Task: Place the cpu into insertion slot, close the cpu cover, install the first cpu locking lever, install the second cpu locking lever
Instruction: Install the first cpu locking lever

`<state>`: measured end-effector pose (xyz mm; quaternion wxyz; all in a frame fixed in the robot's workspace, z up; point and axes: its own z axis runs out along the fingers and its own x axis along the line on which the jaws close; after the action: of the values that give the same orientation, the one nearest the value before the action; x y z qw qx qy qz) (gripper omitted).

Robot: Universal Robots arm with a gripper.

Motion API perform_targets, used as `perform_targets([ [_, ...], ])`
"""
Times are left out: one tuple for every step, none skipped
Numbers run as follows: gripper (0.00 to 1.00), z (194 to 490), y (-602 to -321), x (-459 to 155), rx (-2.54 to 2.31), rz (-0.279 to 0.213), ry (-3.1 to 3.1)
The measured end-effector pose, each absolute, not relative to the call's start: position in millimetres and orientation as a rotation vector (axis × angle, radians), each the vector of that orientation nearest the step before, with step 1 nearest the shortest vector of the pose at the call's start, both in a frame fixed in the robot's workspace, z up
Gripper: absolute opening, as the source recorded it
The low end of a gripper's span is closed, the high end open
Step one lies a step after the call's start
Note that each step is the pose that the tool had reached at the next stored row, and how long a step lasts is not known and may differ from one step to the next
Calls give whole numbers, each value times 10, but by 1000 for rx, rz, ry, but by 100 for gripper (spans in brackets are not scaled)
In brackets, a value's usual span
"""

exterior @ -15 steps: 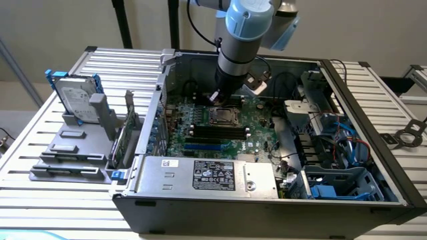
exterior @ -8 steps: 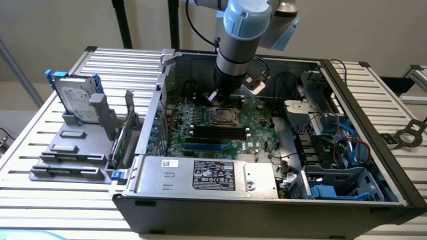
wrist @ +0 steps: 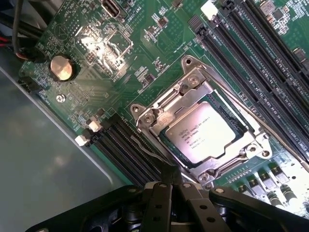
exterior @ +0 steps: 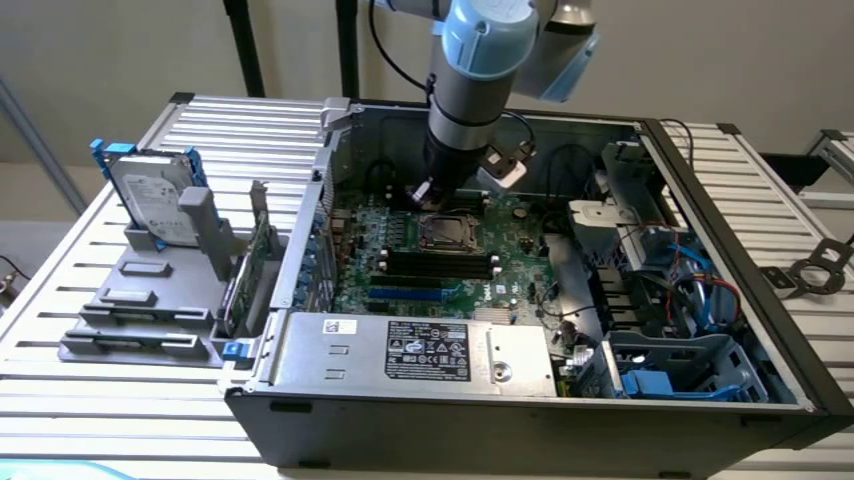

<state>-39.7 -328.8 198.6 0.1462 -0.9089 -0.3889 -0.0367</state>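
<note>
Exterior view: camera off arm (exterior: 467,90), high, angled down into open computer case (exterior: 534,420); whole case and slatted table (exterior: 80,400) framed, moderately far. Wrist view: camera on wrist, close above motherboard (wrist: 120,58), facing down past gripper (wrist: 169,176). Overlap: cpu (wrist: 205,135), memory slots (wrist: 251,72) and surrounding board, seen in both views.

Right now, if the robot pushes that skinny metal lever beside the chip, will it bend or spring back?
The locking lever looks like thin steel rod, so it is probably stiff but a bit springy. It is slim and smooth, so the shut gripper might slip off it. It is likely very light.
</note>
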Motion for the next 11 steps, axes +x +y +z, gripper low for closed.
perform_targets([
  [11, 1985, -3278, -399, -2616, -106, -1120],
  [11, 1984, -3271, -400, -2616, -106, -1120],
  [11, 1985, -3266, -400, -2617, -106, -1120],
  [11, 1985, -3265, -400, -2617, -106, -1120],
  [11, 1985, -3265, -400, -2617, -106, -1120],
  [11, 1985, -3265, -400, -2616, -106, -1120],
  [11, 1985, -3265, -399, -2617, -106, -1120],
  [11, 1986, -3265, -395, -2617, -106, -1120],
  [11, 1986, -3266, -388, -2617, -105, -1120],
  [11, 1986, -3265, -375, -2617, -105, -1120],
  [11, 1986, -3265, -361, -2617, -105, -1120],
])
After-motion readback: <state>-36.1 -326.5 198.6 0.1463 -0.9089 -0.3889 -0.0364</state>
